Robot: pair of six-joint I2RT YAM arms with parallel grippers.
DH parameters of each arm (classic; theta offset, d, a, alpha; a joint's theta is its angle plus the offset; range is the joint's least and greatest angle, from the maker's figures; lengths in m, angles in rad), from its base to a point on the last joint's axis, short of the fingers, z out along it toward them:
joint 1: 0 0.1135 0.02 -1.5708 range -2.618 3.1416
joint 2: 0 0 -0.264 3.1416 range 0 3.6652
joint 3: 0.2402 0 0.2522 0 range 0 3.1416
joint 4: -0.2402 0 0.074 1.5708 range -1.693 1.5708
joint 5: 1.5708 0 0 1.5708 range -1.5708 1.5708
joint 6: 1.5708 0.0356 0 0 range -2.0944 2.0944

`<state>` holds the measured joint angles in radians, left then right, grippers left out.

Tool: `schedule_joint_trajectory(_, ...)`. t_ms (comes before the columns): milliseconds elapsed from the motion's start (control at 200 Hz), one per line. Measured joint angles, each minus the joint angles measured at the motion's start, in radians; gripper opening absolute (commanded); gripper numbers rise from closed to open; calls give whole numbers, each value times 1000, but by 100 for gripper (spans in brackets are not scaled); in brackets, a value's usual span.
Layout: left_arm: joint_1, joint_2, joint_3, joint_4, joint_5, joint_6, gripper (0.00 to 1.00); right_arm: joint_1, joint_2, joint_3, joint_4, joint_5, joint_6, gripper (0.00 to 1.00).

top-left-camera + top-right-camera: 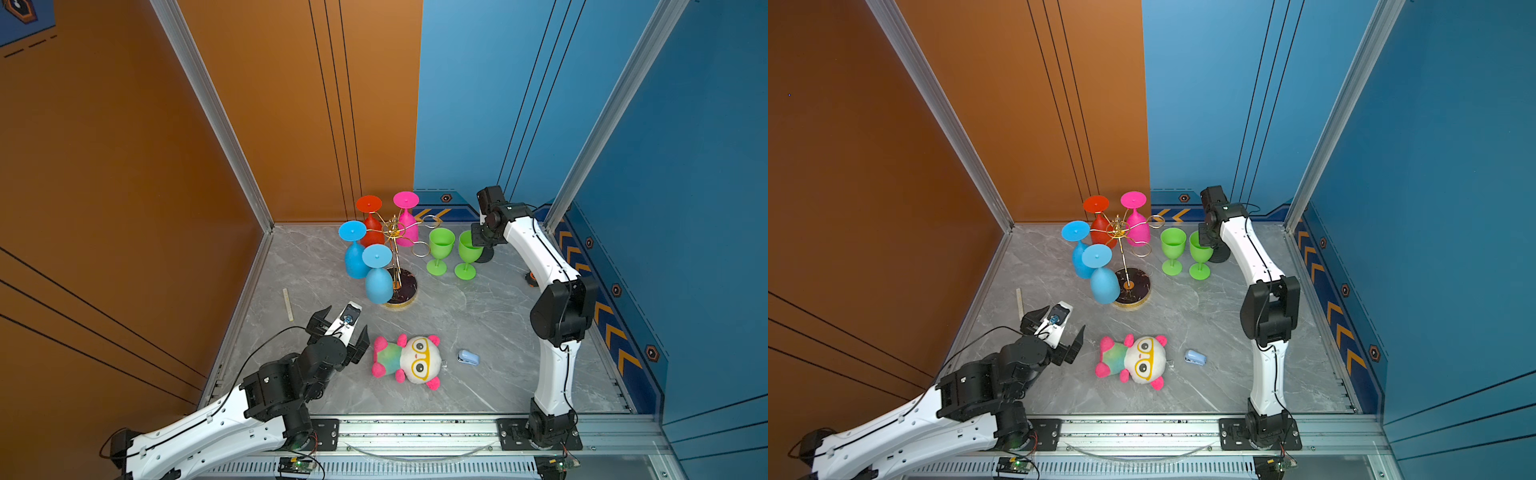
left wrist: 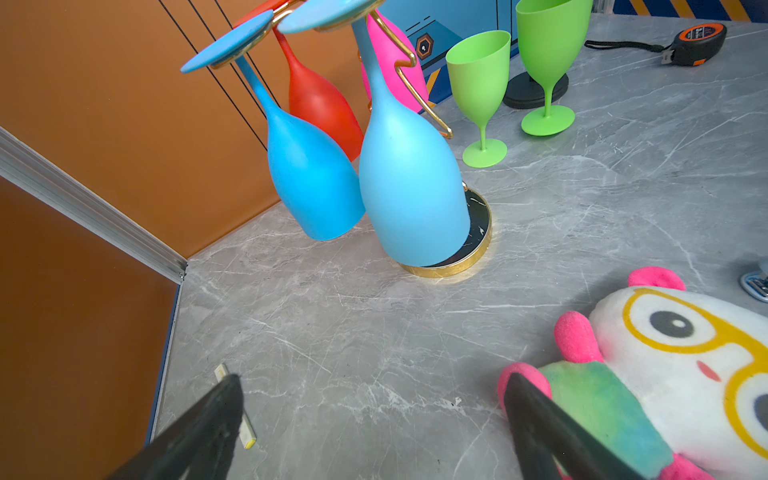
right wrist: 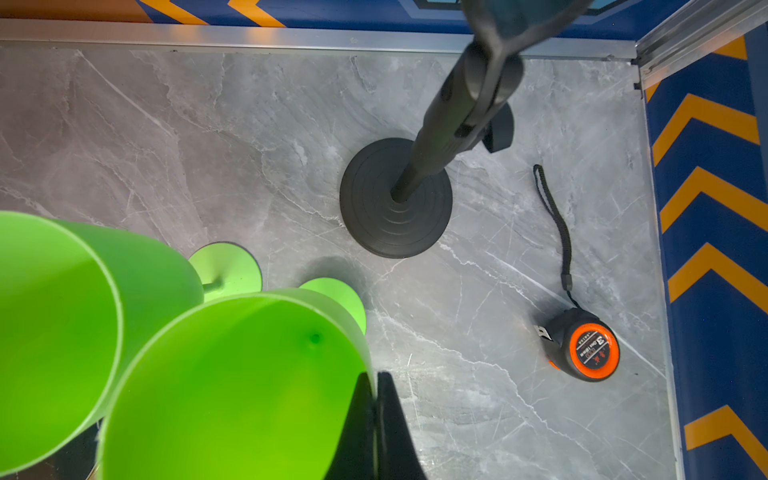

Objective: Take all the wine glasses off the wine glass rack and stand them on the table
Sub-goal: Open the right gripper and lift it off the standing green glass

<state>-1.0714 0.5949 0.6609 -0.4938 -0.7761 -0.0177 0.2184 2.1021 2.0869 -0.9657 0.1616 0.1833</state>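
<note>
Hanging bowl-down, stem roughly upright, on the gold wire wine glass rack (image 2: 457, 268), the nearer sky-blue plastic wine glass (image 2: 411, 187) lies dead ahead of the spread left gripper (image 2: 372, 380); the right gripper (image 3: 376, 415) pinches the rim of a standing lime-green plastic wine glass (image 3: 232, 395).

Gold wine glass rack (image 1: 391, 228), black marbled base. Two blue glasses (image 1: 378, 284), a red glass (image 1: 371, 235), a pink glass (image 1: 406, 235). Green glass (image 1: 466, 251) and green twin (image 1: 441, 245), grey veined table (image 1: 478, 324).

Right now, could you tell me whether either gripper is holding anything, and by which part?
The right gripper pinches the rim of the green wine glass nearer the black stand; the left gripper is open and holds nothing.
</note>
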Motion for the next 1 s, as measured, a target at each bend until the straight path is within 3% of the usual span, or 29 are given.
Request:
schedule_joint_trajectory(776, 4, 1, 5, -6, 0, -2, 98, -12, 69, 40, 54, -3, 18, 0)
schedule_joint_trajectory(901, 5, 6, 5, -9, 1, -2, 98, -16, 83, 58, 61, -3, 19, 5)
schedule_joint_trajectory(1001, 6, 14, 7, -12, 4, -2, 98, -17, 88, 66, 61, -7, 21, 14)
